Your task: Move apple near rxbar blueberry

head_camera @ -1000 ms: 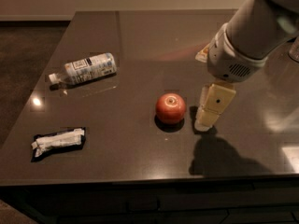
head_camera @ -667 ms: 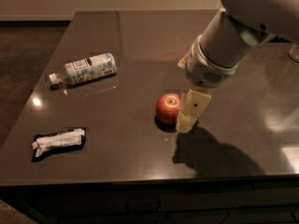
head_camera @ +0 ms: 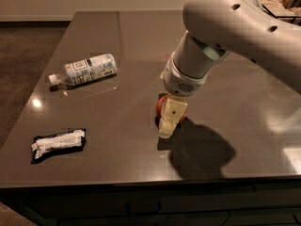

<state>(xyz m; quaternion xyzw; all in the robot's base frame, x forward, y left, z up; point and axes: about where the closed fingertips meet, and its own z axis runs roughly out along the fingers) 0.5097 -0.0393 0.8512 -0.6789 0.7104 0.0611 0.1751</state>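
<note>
The red-orange apple [head_camera: 161,106] sits on the dark table [head_camera: 117,173], near the middle, mostly hidden behind my gripper. My gripper [head_camera: 168,122] hangs from the big white arm and reaches down right at the apple, covering its front and right side. The rxbar blueberry [head_camera: 59,144], a flat bar in a navy wrapper with a crinkled white front, lies at the front left of the table, far to the left of the apple.
A clear plastic bottle [head_camera: 84,69] with a white label lies on its side at the back left. The table's front edge runs just below the bar. The arm casts a dark shadow [head_camera: 202,154] to the right of the apple.
The arm has swung left and down. The gripper went from the right of the apple to directly over its front. The apple, bar and bottle have not moved.
</note>
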